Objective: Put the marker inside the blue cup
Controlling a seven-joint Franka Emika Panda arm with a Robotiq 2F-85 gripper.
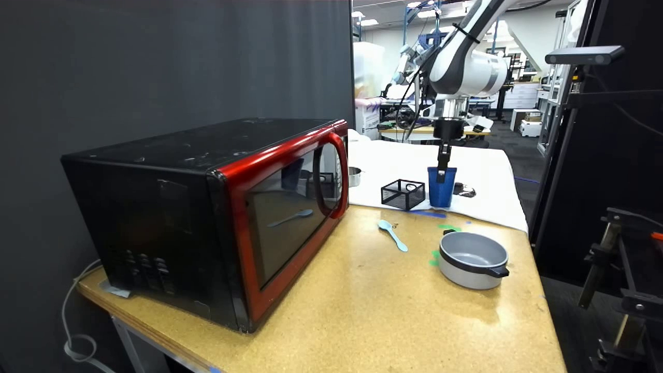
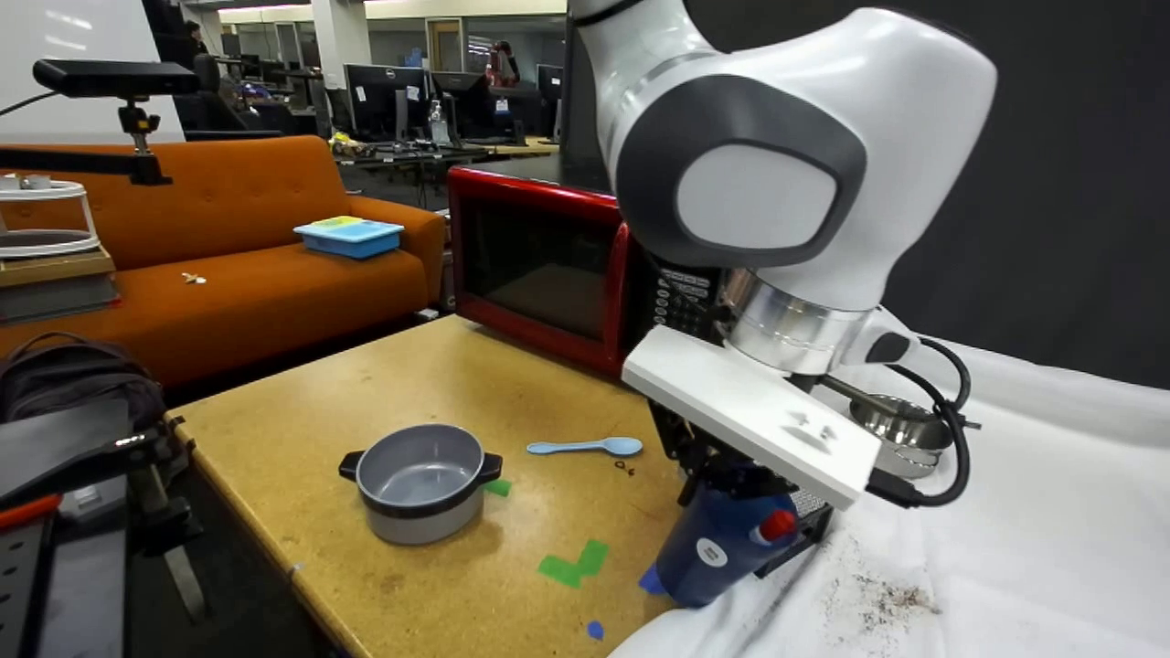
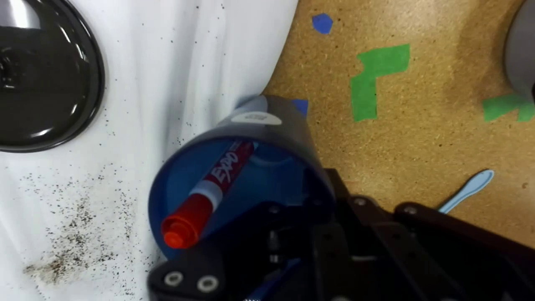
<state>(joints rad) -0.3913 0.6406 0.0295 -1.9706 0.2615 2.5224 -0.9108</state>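
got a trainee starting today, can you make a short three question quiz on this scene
1. Which end of the marker is uppermost in the blue cup?
2. True or false: the spoon lies apart from the grey pot.
3. On the microwave, the front frame is: a) green, b) red, c) white?

Key: 1. the end with the red cap; 2. true; 3. b

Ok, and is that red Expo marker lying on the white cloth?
No, the wrist view shows the red Expo marker leaning inside the blue cup.
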